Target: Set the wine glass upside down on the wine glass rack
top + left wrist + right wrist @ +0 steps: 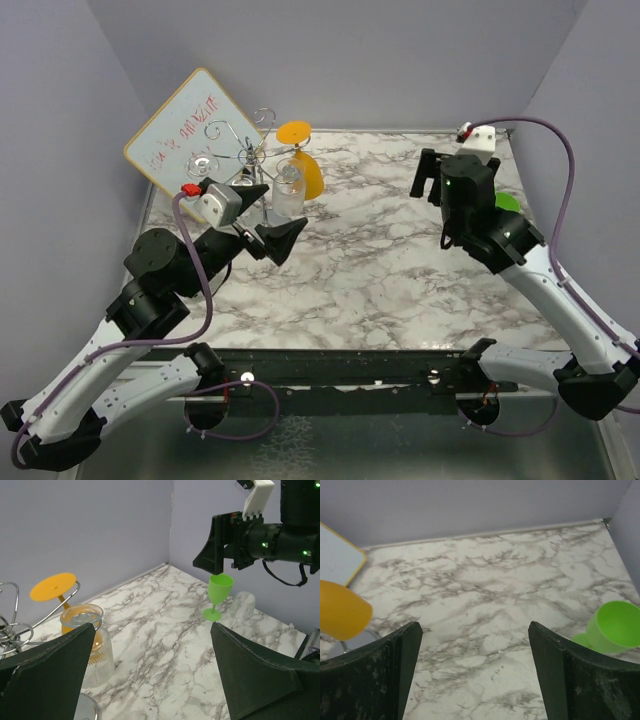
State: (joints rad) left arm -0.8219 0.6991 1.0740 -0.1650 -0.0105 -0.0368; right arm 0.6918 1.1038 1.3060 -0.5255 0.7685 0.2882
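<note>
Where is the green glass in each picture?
Top external: the green wine glass peeks out on the right, mostly hidden behind the right arm.
Left wrist: it stands upright, right of centre.
Right wrist: it sits at the right edge, low down, and you look into its bowl.
Shared landmark: the orange wine glass, left of the green one in all three views.

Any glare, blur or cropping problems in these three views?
Top external: even, soft light; the wine glass rack shows only as faint thin wires by the bright whiteboard. Left wrist: the green glass is sharp, the near fingers dark and soft. Right wrist: the orange glass is blurred and cut by the left edge, the green glass by the right.
</note>
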